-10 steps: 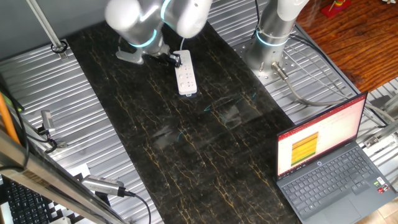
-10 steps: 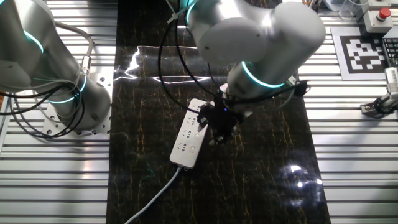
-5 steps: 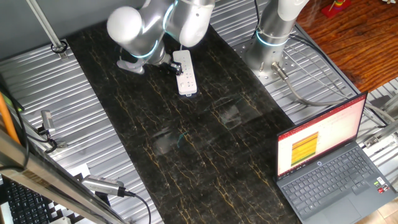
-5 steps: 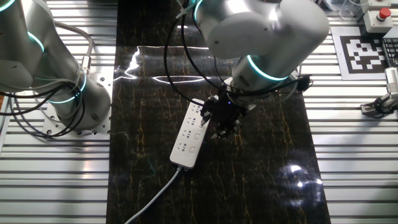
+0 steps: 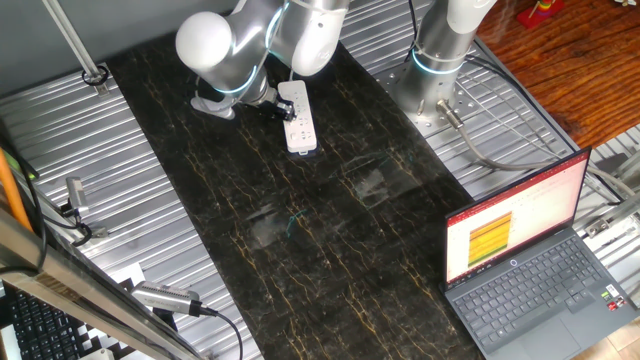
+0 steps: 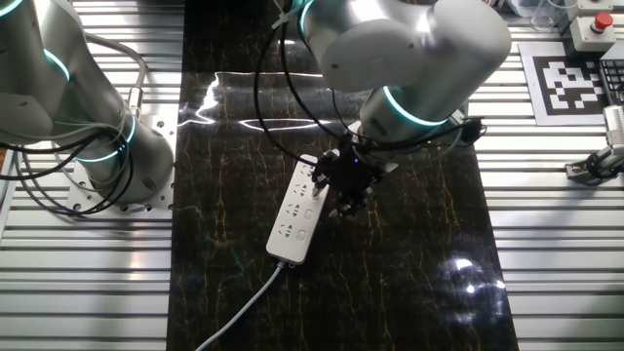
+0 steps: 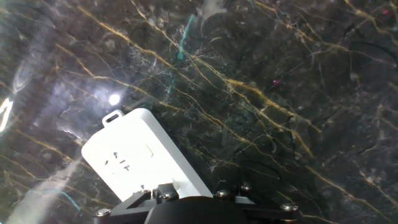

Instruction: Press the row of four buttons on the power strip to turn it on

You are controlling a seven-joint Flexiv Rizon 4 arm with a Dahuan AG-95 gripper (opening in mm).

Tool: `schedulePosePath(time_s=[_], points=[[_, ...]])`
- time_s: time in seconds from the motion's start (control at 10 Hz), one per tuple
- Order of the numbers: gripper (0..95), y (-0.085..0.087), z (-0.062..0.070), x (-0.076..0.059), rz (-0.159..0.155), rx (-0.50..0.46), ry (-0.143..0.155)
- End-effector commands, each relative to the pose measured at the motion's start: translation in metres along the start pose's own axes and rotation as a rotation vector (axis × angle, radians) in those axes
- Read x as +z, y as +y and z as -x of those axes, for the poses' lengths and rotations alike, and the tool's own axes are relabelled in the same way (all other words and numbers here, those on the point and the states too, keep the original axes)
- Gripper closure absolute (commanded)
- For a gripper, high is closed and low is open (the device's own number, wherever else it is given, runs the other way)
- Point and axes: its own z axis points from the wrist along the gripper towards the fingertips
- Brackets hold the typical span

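The power strip [image 6: 295, 212] is a slim white bar lying on the dark marbled mat [image 6: 409, 283], its thin white cord [image 6: 241, 314] running toward the near edge. In one fixed view the power strip [image 5: 299, 120] lies slanted just right of the black gripper [image 5: 270, 98]. In the other fixed view the gripper [image 6: 337, 193] hangs low over the strip's right edge near its far half, fingertips pointing down at it; contact is not clear. The hand view shows the strip's end [image 7: 142, 159] with socket holes just ahead of the hand's black body. The buttons can be made out.
An open laptop [image 5: 528, 272] sits at the mat's right corner. A second arm's base [image 6: 97, 146] stands on the ribbed metal table beside the mat. A printed marker [image 6: 575, 83] and a red button box [image 6: 591, 27] lie at the far right.
The gripper has shifted a little down, closer onto the strip's edge. The strip has not moved.
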Motion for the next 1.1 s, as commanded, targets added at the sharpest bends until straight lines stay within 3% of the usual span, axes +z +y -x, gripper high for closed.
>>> schedulePosePath(time_s=[0.1, 0.7, 1.1], points=[[57.0, 0.001, -0.001, 0.000, -0.003, 0.000, -0.002], [57.0, 0.001, 0.004, 0.006, -0.005, 0.009, 0.004], [57.0, 0.004, 0.003, -0.014, 0.003, 0.005, -0.002]])
